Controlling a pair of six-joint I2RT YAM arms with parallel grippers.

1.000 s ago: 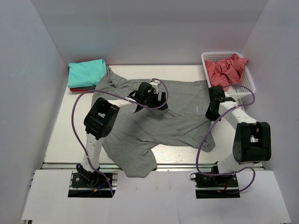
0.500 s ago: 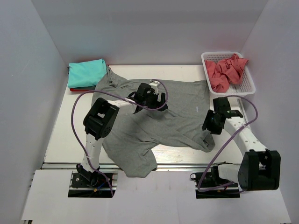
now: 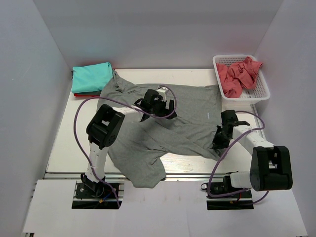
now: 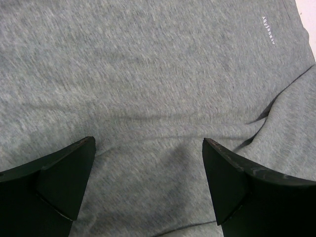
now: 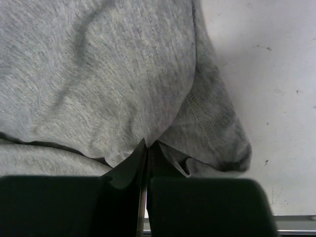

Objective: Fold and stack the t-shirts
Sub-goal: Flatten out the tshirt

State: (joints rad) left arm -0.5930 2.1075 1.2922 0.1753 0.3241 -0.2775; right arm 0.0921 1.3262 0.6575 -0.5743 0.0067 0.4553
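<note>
The grey shirt [image 3: 190, 126], soft wrinkled knit, is spread across mid-frame, with the collar toward the upper left and the long axis diagonal. Its lower-right edge is pinched by the closed right gripper [image 5: 146, 150]. The left gripper [image 4: 148, 143] is held wide open above it.

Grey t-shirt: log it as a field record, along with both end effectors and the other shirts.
grey t-shirt: spread out, unfolded, wrinkled
left end effector: open, above the shirt's middle, holding nothing
right end effector: shut, pinching the shirt's edge by a stitched hem
teal t-shirt: folded, far left corner
coral-pink t-shirt: crumpled in the basket, far right
</note>
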